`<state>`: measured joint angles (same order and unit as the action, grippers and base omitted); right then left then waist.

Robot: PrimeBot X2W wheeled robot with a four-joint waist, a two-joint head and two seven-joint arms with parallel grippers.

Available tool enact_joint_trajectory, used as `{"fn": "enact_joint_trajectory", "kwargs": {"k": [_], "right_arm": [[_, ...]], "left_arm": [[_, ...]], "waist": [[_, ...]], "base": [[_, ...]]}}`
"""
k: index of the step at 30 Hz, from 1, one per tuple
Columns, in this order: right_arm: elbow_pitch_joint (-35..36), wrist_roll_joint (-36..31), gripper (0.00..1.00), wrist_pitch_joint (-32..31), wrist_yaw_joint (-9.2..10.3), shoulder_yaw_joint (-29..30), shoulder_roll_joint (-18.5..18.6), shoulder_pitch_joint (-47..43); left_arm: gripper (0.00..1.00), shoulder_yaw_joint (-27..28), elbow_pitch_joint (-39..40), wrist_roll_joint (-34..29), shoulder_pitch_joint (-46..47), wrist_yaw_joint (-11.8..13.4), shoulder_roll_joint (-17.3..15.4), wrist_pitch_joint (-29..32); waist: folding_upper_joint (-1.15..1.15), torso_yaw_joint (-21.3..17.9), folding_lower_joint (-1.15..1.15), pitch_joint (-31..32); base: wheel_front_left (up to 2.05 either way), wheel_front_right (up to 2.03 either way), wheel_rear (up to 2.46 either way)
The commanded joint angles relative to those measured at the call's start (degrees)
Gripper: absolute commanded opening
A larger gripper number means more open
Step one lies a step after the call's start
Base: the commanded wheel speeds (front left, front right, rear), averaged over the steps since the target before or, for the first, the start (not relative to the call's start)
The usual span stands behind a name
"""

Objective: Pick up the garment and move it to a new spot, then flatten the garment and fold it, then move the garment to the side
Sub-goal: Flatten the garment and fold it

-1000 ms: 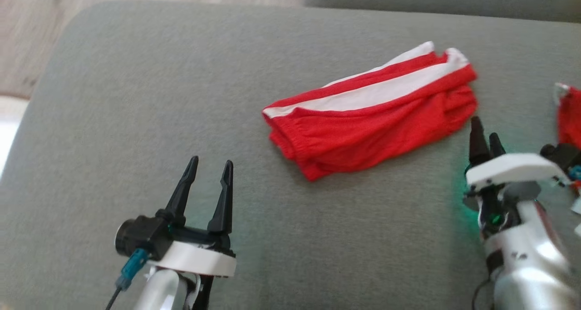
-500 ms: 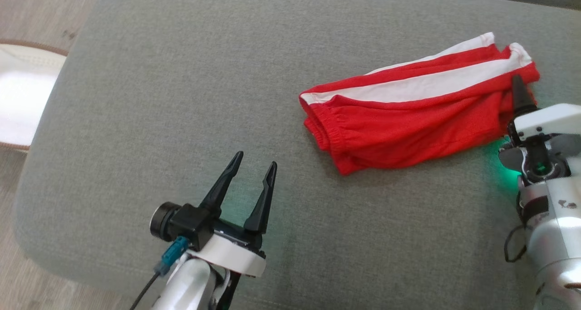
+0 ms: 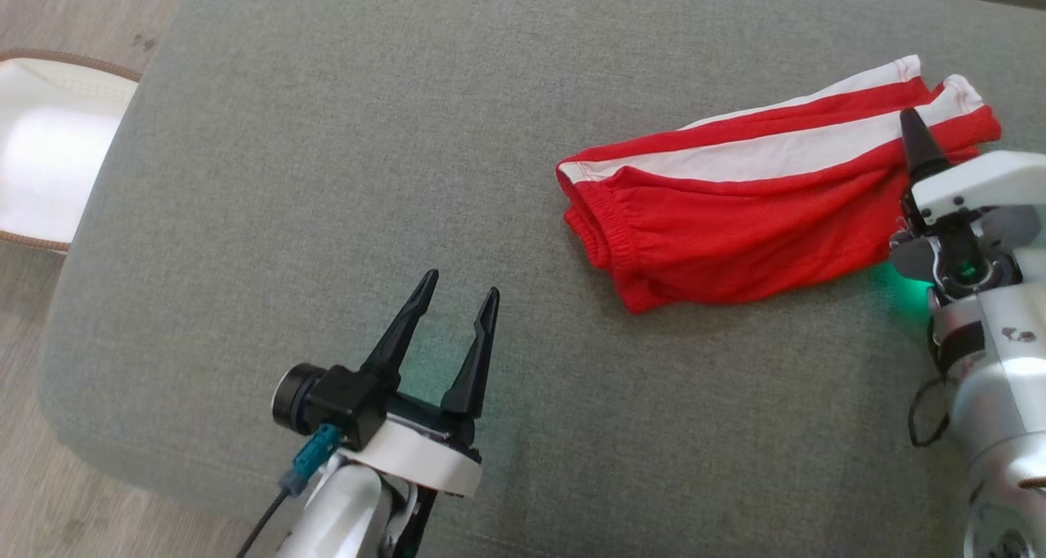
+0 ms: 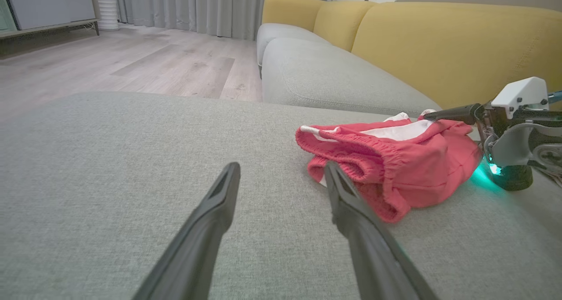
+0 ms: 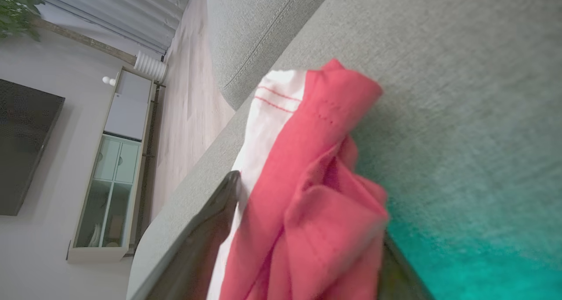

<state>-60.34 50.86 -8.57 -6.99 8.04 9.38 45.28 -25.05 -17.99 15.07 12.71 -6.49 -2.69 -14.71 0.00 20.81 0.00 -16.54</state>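
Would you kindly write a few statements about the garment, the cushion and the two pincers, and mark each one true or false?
1. The garment is red with white stripes. True.
2. The left pincer holds the garment. False: it is open over a bare part of the grey cushion, apart from the garment.
3. The right pincer has one finger on each side of the garment's end. True.
4. The garment lies on a wooden floor. False: it lies on the grey cushion.
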Motion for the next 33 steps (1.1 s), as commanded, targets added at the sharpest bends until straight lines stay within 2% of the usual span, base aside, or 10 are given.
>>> {"fn": "enact_joint_trajectory", "kwargs": {"k": [1, 2, 3, 4, 16, 23, 33], "right_arm": [[-1.77, 0.89, 1.0, -0.49, -0.5, -2.07, -3.93, -0.77], [-2.24, 0.8, 0.71, -0.24, -0.5, -2.16, -3.75, -0.48], [-2.76, 0.61, 0.33, 0.19, -0.5, -2.26, -3.51, -0.2], [-3.09, 0.36, 0.0, 0.61, -0.5, -2.5, -3.33, 0.08], [-0.27, 1.62, 0.0, 7.74, -0.5, -4.76, -2.91, -1.47], [4.31, 4.89, 0.0, 14.47, -0.5, -4.58, -3.35, -6.76], [7.64, 4.49, 0.0, 22.24, -0.5, -5.64, -4.36, -14.8]], "left_arm": [[1.0, 1.4, 2.04, 0.54, 2.04, 0.39, -0.19, -0.29], [1.0, 1.36, 2.07, 0.67, 2.05, 0.44, -0.19, -0.29], [1.0, 1.35, 2.08, 0.78, 2.04, 0.48, -0.19, -0.29], [1.0, 1.37, 2.07, 0.89, 2.03, 0.54, -0.19, -0.29], [1.0, 1.91, 1.08, 0.99, 1.64, 0.66, -0.19, -0.29], [1.0, 3.38, 1.23, 1.16, 0.07, 0.61, -0.19, -0.29], [1.0, 5.58, 0.98, 0.33, -2.63, -0.04, -0.19, -0.29]], "waist": [[0.0, 0.16, 0.0, -0.27], [0.0, 0.22, 0.0, -0.35], [0.0, 0.25, 0.0, -0.41], [0.0, 0.24, 0.0, -0.46], [0.0, -3.0, 0.0, 1.92], [0.0, -7.39, 0.0, 4.84], [0.0, -13.38, 0.0, 8.93]], "base": [[0.0, 0.0, 0.0], [0.0, 0.0, 0.0], [0.0, 0.0, 0.0], [0.0, 0.0, 0.0], [0.0, 0.0, 0.0], [0.0, 0.0, 0.0], [0.0, 0.0, 0.0]]}}
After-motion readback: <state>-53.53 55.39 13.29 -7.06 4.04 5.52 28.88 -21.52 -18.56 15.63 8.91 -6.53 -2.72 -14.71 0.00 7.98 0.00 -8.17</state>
